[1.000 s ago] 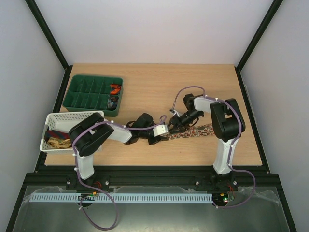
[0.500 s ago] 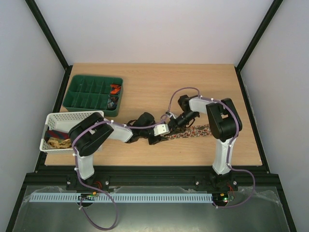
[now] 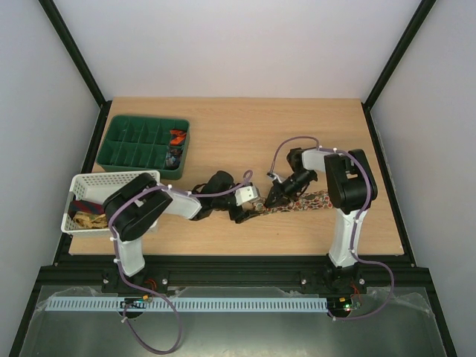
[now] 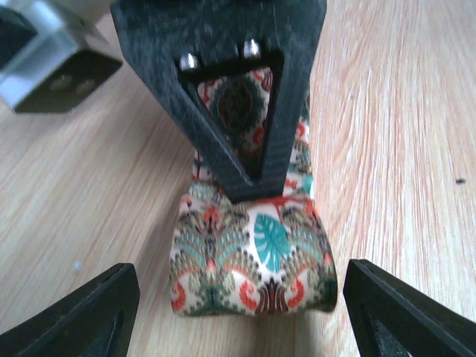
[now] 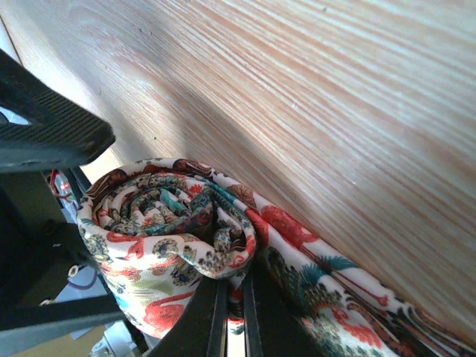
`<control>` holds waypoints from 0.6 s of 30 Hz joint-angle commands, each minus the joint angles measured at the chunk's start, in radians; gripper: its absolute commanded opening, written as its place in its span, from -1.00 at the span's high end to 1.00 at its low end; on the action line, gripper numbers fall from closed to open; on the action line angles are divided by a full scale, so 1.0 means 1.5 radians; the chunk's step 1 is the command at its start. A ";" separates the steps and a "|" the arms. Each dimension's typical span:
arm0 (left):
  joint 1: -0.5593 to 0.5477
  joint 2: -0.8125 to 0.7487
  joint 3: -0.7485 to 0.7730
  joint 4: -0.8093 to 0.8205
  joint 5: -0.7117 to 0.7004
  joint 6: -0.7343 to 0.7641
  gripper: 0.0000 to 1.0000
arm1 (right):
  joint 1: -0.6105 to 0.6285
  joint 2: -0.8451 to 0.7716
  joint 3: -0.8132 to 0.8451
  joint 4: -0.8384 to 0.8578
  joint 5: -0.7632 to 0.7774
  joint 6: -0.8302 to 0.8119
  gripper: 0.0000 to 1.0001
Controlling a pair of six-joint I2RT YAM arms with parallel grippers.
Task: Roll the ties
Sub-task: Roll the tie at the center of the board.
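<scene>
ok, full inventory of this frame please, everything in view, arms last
floral-patterned fabric necktie: one, brown with red and teal, table centre; left end rolled into a coil, rest flat
small rolled ties: at least two, orange-red and dark, right-hand compartments of the tray
loose ties: at least two, gold-patterned and maroon, in the basket
green plastic compartment tray: one, far left of table
white plastic mesh basket: one, near left edge
light wooden table: one
purple cables: along both arms
left gripper: open, fingers either side of the coil, clear of it
right gripper: shut, pinching the necktie beside the coil
</scene>
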 commanded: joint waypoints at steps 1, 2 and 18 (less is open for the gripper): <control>-0.011 0.032 0.027 0.078 0.034 -0.027 -0.58 | -0.002 0.041 -0.023 0.010 0.139 -0.002 0.97; -0.014 0.039 0.034 0.084 0.034 -0.026 -0.58 | -0.002 0.041 -0.024 0.013 0.136 0.000 0.97; -0.005 0.021 0.010 -0.066 -0.013 0.054 0.17 | 0.006 0.006 -0.073 0.104 0.012 0.104 0.88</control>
